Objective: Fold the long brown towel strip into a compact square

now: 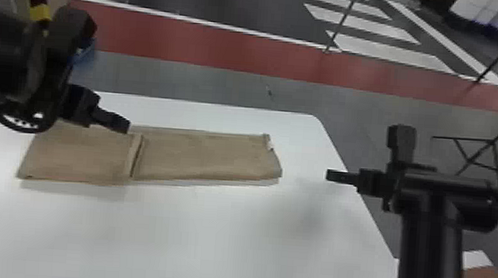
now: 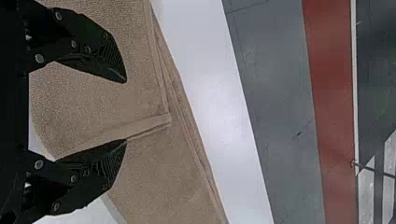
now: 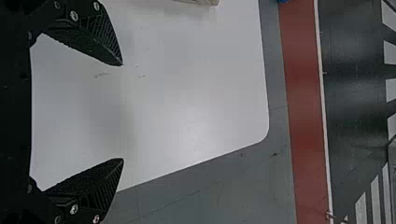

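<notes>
Head view, from L side: the towel strip lies on the white surface, toward its far edge, w/ its long side going L to R. The L portion looks folded over upon the rest, and this flap ends in a hem band, somewhat L of the strip's middle. So I judge approx. one cross fold is done, and it lies quite flat. Above this flap, near the far end of the hem, is the L gripper; in L wrist view its two fingers stand clearly apart, w/ no cloth pinched between them, so it has hold of nothing. One fingertip is close by the hem, but if it touches the cloth I can't tell. Going on to R, the long R portion lies flat and is prob. what is left to do: it must come over to the L, maybe w/ one more fold after, b/c the shape is now a long rectangle, not a square. Its R end is free, nobody holds it. Last, the R gripper is over the R side of the surface, well apart from the towel; R wrist view gives its fingers wide open, w/ nothing in them.
</notes>
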Motion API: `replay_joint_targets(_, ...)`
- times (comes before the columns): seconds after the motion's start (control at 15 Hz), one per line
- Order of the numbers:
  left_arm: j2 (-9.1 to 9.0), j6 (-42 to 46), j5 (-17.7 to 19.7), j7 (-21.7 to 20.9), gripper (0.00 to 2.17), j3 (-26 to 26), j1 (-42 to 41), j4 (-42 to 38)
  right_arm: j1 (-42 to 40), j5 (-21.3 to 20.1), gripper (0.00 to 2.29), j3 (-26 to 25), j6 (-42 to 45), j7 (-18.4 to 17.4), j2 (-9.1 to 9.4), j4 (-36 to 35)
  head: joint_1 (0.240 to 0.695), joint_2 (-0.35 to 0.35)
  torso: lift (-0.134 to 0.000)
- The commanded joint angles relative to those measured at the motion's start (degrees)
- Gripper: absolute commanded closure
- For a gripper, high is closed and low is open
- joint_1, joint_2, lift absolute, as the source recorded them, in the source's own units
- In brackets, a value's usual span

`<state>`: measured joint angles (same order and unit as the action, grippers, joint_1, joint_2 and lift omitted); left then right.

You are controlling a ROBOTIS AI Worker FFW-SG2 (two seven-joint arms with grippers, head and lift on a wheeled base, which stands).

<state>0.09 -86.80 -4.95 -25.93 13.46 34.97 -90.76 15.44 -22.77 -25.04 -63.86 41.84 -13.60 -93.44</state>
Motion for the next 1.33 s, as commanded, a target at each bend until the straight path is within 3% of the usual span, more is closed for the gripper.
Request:
replay_joint_targets(0.0, -0.24, 0.0, 0.1, 0.0, 0.07, -0.7, -0.3, -0.2, -0.2, 0.7, 0.17, 0.4, -1.1, 0.0, 0.51, -2.1, 0.695, -0.35, -0.125)
replay_joint_targets(0.27, -0.24, 1.2, -0.1, -1.8, 0.07, -7.2, -2.1, -1.3, -0.1, 5.5, 0.16, 3.1, -7.5, 0.0, 3.32, -9.4, 0.695, -0.35, -0.125)
replay_joint_targets(0.4, -0.24, 1.8, 0.2, -3.1, 0.07, -10.8, -4.2, -3.3, 0.7, 7.5, 0.15, 5.8, -9.9, 0.0, 7.54, -11.9, 0.695, -0.32, -0.125)
replay_joint_targets(0.53, -0.24, 1.9, 2.1, -3.8, 0.07, -14.2, -6.9, -5.4, 1.3, 8.0, 0.14, 9.8, -10.3, 0.0, 12.46, -13.0, 0.695, -0.243, -0.125)
replay_joint_targets(0.6, 0.97, 2.1, 3.1, -3.9, 0.07, -16.2, -8.5, -6.5, 2.1, 7.5, 0.13, 12.6, -10.1, -0.2, 13.65, -12.9, 0.695, -0.21, -0.125)
replay_joint_targets(0.67, 2.81, 2.5, 4.2, -4.2, 0.07, -17.9, -9.7, -7.2, 3.3, 6.9, 0.13, 14.2, -9.8, -0.4, 13.65, -12.3, 0.695, -0.181, -0.125)
replay_joint_targets(0.73, 4.39, 3.0, 5.3, -4.4, 0.08, -20.1, -11.1, -7.8, 4.6, 6.5, 0.13, 16.2, -9.2, -0.5, 13.65, -10.5, 0.695, -0.109, -0.125)
replay_joint_targets(0.93, 8.44, 3.5, 7.9, -5.4, 0.08, -24.1, -14.8, -9.4, 6.9, 7.4, 0.13, 20.3, -7.8, -0.4, 13.65, -5.4, 0.695, -0.024, -0.125)
replay_joint_targets(1.27, 11.25, 4.7, 10.3, -6.6, 0.08, -27.3, -19.1, -11.0, 8.2, 12.6, 0.15, 23.1, -1.0, 1.7, 13.65, 4.3, 0.695, 0.103, -0.125)
